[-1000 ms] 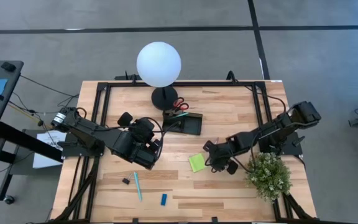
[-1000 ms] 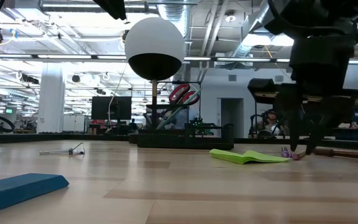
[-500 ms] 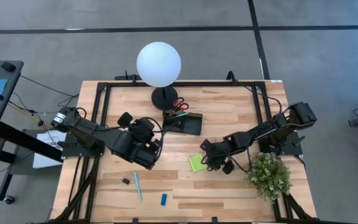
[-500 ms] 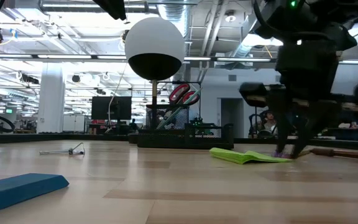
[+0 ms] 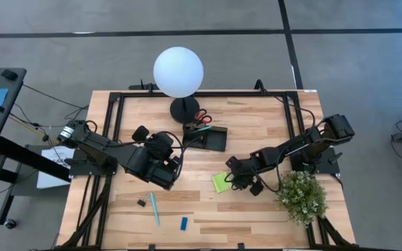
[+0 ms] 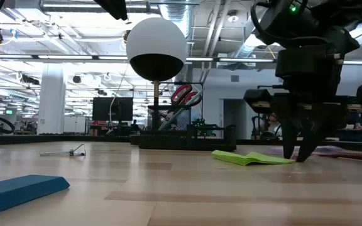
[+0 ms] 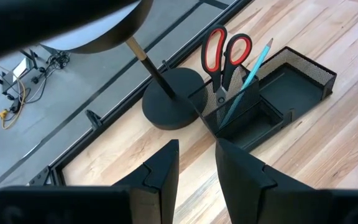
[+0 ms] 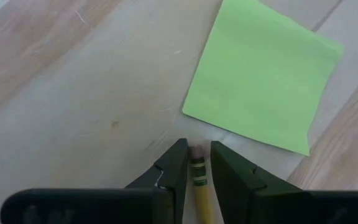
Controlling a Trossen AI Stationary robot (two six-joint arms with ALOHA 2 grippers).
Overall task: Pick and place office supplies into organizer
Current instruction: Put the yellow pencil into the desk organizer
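Note:
My right gripper (image 8: 197, 149) is down at the tabletop, part open around a yellow pencil (image 8: 199, 186), just right of the lime-green sticky pad (image 8: 263, 74), which lies flat on the wood. In the high view the arm hides the pencil. The black organizer (image 5: 208, 137) sits by the lamp base, with red-handled scissors (image 7: 225, 53) and a light-blue pen (image 7: 247, 81) standing in it. A blue pen (image 5: 154, 208), a black clip (image 5: 141, 203) and a blue eraser (image 5: 184, 223) lie near the front left. My left gripper (image 7: 196, 146) hangs open above the table, pointed at the organizer. My right gripper has the pencil between its two part-open fingers at the green band just behind the pink eraser (image 8: 198, 174). The fingers slant down from the table's right side. The pencil runs back under the gripper, and its shaft (image 6: 344, 150) lies low along the table toward the right.
A white globe lamp (image 5: 179, 72) on a round black base (image 5: 184, 108) stands behind the organizer. A potted plant (image 5: 302, 195) sits close in front of my right arm at the front right. Bare wood lies between the sticky pad and the organizer.
My right gripper has moved a little toward the table's left, closer to the sticky pad, and has sunk slightly. The pencil has not been carried along with it.

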